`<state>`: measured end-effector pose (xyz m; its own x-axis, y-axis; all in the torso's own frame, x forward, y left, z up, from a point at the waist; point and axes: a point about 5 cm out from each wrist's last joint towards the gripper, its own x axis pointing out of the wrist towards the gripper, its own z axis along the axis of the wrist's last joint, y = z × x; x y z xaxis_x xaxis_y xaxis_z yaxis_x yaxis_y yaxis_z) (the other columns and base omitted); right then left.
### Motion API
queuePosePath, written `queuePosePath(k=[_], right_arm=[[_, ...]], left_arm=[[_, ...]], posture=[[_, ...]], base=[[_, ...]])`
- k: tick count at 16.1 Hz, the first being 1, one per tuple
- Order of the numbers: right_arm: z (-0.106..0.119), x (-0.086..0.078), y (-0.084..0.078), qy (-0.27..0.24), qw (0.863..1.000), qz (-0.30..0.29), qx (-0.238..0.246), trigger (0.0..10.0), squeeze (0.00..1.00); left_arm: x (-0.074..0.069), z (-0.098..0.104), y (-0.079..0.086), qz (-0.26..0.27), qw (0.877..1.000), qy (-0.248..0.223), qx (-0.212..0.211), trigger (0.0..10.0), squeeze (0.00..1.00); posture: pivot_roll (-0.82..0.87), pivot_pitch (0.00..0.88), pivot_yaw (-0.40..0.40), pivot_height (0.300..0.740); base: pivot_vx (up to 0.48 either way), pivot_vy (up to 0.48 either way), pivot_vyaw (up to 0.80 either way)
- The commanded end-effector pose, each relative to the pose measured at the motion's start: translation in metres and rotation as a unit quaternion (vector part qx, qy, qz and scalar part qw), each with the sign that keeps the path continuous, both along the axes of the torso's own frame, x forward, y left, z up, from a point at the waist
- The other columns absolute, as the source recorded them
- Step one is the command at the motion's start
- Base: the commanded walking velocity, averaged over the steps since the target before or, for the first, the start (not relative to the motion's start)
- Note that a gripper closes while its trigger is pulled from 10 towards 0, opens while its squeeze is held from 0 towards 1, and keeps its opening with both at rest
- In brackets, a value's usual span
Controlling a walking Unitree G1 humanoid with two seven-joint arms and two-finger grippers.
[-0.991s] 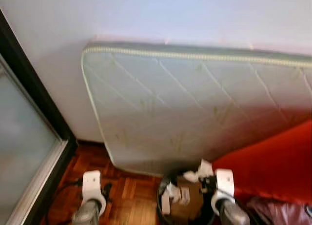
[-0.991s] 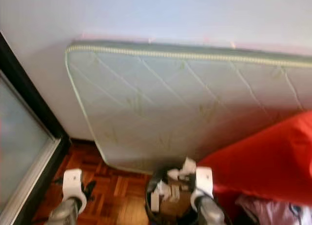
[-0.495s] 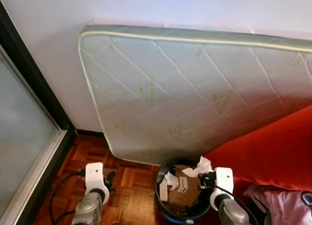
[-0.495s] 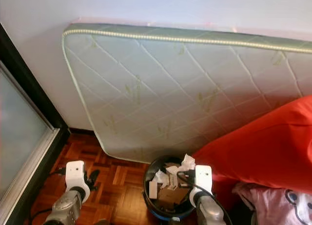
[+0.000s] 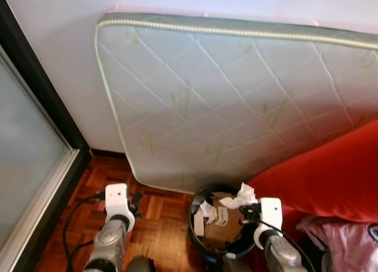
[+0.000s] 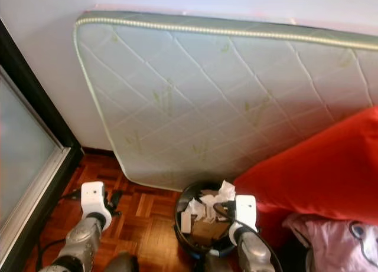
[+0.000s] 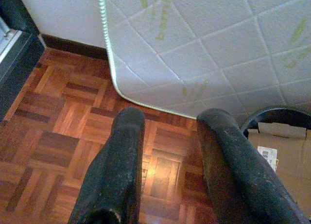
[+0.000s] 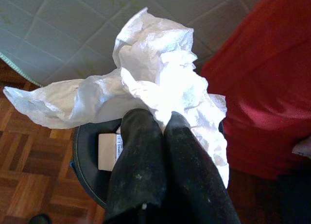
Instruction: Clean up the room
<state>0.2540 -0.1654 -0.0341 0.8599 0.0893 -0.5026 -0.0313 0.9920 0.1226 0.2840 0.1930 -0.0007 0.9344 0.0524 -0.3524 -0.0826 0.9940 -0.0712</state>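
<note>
Right gripper over the trash bin, fingers pinched on crumpled white paper.
Paper sits above the bin's open top, by the red cushion. Left gripper beside the bin over parquet floor, fingers spread, empty; mattress behind the bin.

mattress cut off at right edge, bin bottom hidden by paper

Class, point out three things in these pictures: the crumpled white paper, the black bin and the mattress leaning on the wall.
crumpled white paper point(image 8: 160, 73), right wrist view, on its bunched middle.
black bin point(image 5: 198, 202), left eye view, on its left rim.
mattress point(image 5: 236, 101), left eye view, on its quilted face.
</note>
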Motion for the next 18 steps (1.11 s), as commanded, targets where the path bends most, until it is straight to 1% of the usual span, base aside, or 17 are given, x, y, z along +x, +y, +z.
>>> queuePosePath(k=[1, 2, 4, 5, 7, 11, 14, 18], right_arm=[[0.003, 0.003, -0.001, -0.008, 1.000, -0.002, 0.000, 10.0, 0.00], [0.003, 0.004, 0.001, -0.011, 1.000, -0.001, 0.001, 10.0, 0.00], [0.004, 0.005, 0.004, -0.011, 1.000, 0.005, -0.002, 10.0, 0.00], [0.004, 0.005, 0.006, -0.008, 1.000, 0.008, -0.003, 10.0, 0.00], [0.004, 0.006, 0.007, -0.009, 1.000, 0.009, -0.004, 10.0, 0.00], [0.005, 0.007, 0.008, -0.016, 1.000, 0.006, -0.002, 10.0, 0.00], [0.007, 0.008, 0.010, -0.018, 1.000, 0.019, -0.005, 10.0, 0.00], [0.007, 0.009, 0.013, -0.019, 0.999, 0.031, -0.006, 10.0, 0.00]], left_arm=[[-0.003, -0.004, -0.004, -0.009, 1.000, 0.010, -0.003, 10.0, 0.00], [-0.003, -0.004, -0.006, -0.015, 1.000, 0.011, 0.004, 10.0, 0.00], [-0.001, -0.002, -0.007, -0.013, 1.000, 0.005, 0.001, 10.0, 0.00], [0.002, 0.001, -0.007, -0.013, 1.000, -0.006, 0.002, 10.0, 0.00], [0.006, 0.006, -0.005, -0.013, 1.000, -0.017, 0.003, 10.0, 0.00], [0.009, 0.007, -0.008, -0.022, 1.000, -0.011, 0.004, 10.0, 0.00], [0.012, 0.011, -0.007, -0.020, 1.000, -0.018, 0.002, 10.0, 0.00], [0.016, 0.016, -0.005, -0.012, 1.000, -0.029, -0.002, 10.0, 0.00]], posture=[[0.04, 0.102, -0.057, 0.651], [0.04, 0.100, -0.058, 0.651], [0.05, 0.101, -0.060, 0.651], [0.05, 0.112, -0.062, 0.651], [0.06, 0.118, -0.061, 0.637], [0.05, 0.131, -0.056, 0.637], [0.05, 0.146, -0.060, 0.637], [0.05, 0.158, -0.064, 0.637]], base=[[0.000, 0.000, 0.00], [0.000, 0.000, 0.00], [0.000, 0.000, 0.00], [0.000, 0.000, 0.00], [0.000, 0.000, 0.00], [0.000, 0.000, 0.00], [0.000, 0.000, 0.00], [0.000, 0.000, 0.73]])
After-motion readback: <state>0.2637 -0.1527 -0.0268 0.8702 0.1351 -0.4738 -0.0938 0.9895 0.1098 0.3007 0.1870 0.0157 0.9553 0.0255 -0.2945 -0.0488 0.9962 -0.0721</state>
